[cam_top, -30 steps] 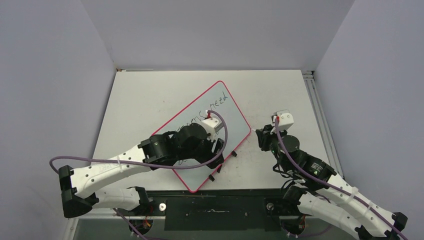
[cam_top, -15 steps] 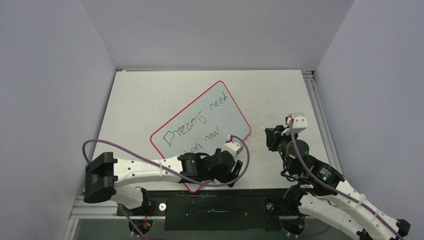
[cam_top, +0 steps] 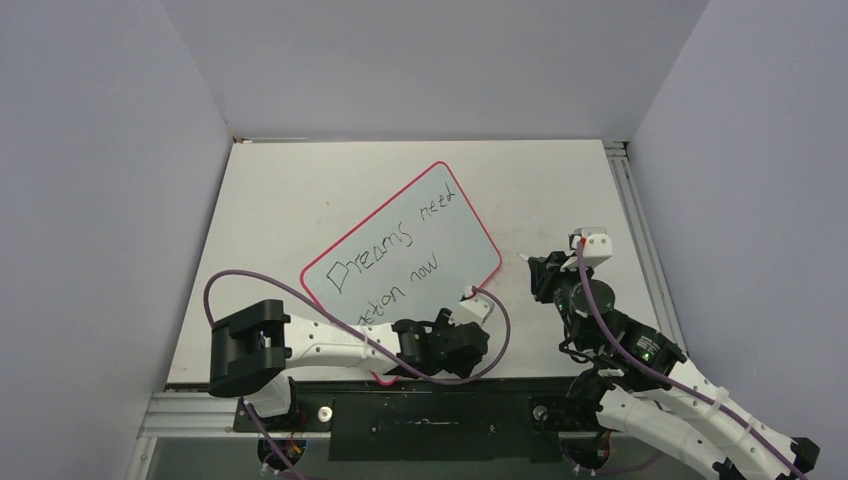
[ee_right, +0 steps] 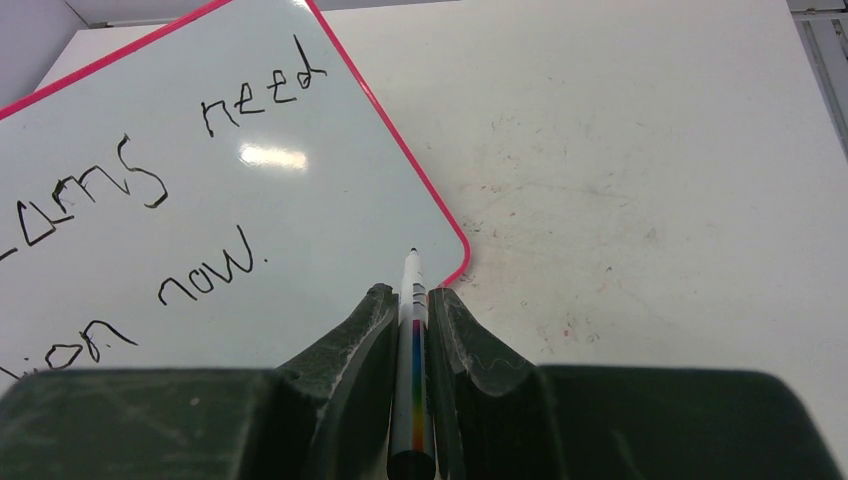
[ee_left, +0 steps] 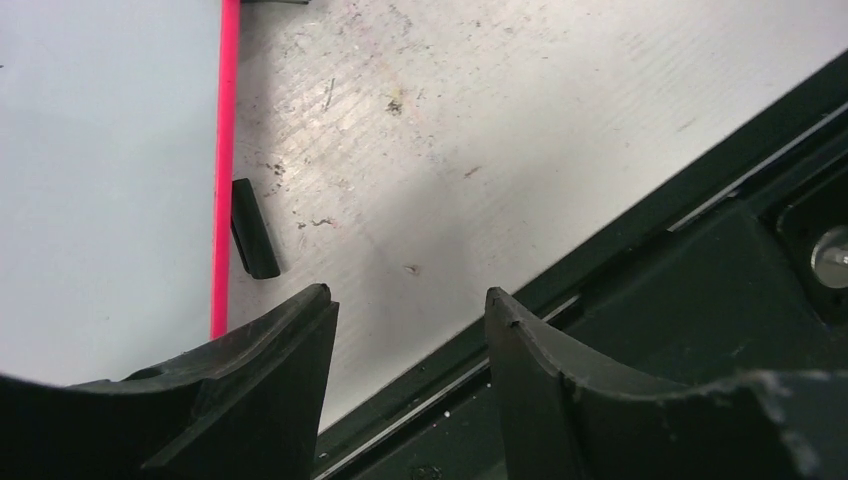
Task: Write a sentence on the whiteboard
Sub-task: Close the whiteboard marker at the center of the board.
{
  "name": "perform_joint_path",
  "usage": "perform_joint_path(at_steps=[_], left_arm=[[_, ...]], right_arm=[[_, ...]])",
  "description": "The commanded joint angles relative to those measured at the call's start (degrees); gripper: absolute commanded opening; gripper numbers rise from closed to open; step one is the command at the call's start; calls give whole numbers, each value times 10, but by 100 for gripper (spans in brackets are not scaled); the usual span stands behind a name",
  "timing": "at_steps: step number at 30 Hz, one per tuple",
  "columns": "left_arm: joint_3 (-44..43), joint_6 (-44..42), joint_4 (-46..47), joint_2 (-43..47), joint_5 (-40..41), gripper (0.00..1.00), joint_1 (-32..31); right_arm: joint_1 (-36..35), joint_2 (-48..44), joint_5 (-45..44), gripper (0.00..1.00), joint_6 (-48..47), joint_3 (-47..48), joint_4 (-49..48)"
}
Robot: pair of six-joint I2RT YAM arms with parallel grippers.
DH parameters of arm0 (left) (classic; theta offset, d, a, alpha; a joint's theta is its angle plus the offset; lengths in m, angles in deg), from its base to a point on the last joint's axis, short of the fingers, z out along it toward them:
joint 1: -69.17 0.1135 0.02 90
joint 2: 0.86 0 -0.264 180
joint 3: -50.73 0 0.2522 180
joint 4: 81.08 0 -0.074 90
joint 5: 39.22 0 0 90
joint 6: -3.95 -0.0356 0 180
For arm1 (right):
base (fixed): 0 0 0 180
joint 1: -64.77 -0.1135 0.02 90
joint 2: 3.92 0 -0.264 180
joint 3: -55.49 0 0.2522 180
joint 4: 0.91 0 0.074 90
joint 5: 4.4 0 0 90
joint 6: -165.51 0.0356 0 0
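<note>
Hovering at the near edge of the counter (ee_left: 450, 130), the left tool (ee_left: 407, 305) has its jaws apart with nothing between them. It sits just right of the red rim of the board (ee_left: 100, 150) and one black foot (ee_left: 253, 228). To the right of the board, the right tool (ee_right: 412, 305) is clamped on a marker (ee_right: 411, 350), whose tip points at the board's right corner; contact cannot be told. The board lies slanted mid-counter. On it the sentence (cam_top: 395, 245) runs in two rows: "Dreams need", then words ending "now".

The white table (cam_top: 290, 190) is scuffed and speckled. Grey walls (cam_top: 110, 150) enclose it. A white marker (ee_right: 413, 340) bears a rainbow stripe, its tip bare.
</note>
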State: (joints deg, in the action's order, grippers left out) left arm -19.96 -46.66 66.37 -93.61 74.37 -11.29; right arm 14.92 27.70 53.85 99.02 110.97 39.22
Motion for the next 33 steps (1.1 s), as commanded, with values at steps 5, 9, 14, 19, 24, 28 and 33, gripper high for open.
perform_joint_path(at_steps=[5,9,14,19,24,28,33], left_arm=[[5,8,13,-10,59,51,-7],[10,12,10,-22,59,49,-7],[21,13,9,-26,77,46,-7],[18,14,-2,-38,88,45,-7],[23,15,-1,-42,99,45,-7],[19,15,-13,-47,111,45,-7],[18,16,-20,-55,122,44,-7]], right_arm=[[3,6,-1,5,3,-5,-31],[3,10,3,5,4,-4,-34],[3,12,5,6,6,-7,-37],[3,12,7,6,8,-10,-41],[3,16,10,6,6,-12,-43],[3,16,10,6,5,-10,-45],[3,19,13,6,4,-8,-47]])
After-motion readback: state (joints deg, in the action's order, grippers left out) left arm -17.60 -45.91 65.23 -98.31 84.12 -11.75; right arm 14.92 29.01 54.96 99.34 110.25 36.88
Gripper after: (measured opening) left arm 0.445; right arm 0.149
